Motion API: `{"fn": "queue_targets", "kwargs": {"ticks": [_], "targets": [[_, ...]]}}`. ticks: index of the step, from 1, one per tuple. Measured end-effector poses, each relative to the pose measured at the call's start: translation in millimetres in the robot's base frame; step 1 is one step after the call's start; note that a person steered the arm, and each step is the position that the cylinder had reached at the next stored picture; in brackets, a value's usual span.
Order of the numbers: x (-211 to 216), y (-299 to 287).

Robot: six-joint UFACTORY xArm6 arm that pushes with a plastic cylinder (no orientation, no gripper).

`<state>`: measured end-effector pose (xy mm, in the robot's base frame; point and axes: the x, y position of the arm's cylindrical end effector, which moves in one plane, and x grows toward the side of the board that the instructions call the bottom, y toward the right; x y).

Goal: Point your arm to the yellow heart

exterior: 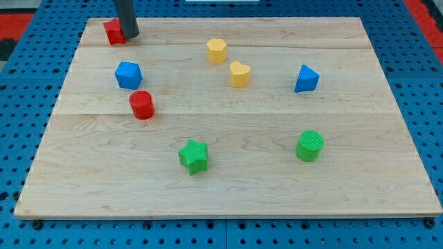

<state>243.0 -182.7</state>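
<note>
My tip (pixel 129 36) is sitting at the far upper-left corner of the surface (pixel 228 190), touching or just beside the right side of a red block (pixel 113 32) whose shape is partly hidden behind the rod. The tool here is a plain rod with nothing to spread or press together, and it is pinching nothing; it is only resting its end on the wood.

The yellow heart (pixel 239 74) is lying near the middle of the upper half of the surface, and from my tip it is lying at about four o'clock, well apart. That bearing is what the coming move is turning on: a slide to the view's right and a little toward the view's bottom.

Just beside the heart, at its eleven o'clock, a yellow hexagonal block (pixel 217 50) is standing close to the straight line from my tip, so I judge the approach is needing to pass just below it to avoid nudging it and to avoid pointing at the wrong yellow piece.

The blue block (pixel 128 75) and the red cylinder (pixel 141 104) are sitting at about six o'clock from my tip, off the path. The blue pyramid-like block (pixel 306 79), the green star (pixel 193 155) and the green cylinder (pixel 310 145) are lying beyond or below the heart, also clear of it.
</note>
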Motion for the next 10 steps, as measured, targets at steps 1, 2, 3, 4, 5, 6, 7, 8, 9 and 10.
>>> {"fn": "queue_targets", "kwargs": {"ticks": [1, 2, 3, 4, 5, 6, 7, 8, 9, 10], "targets": [[3.1, 18.4], [11.7, 45.8], [12.1, 43.7], [12.1, 42.9], [12.1, 42.9], [18.6, 45.6], [49.3, 76.4], [85.4, 108.5], [119.9, 130.4], [141.6, 143.6]]}}
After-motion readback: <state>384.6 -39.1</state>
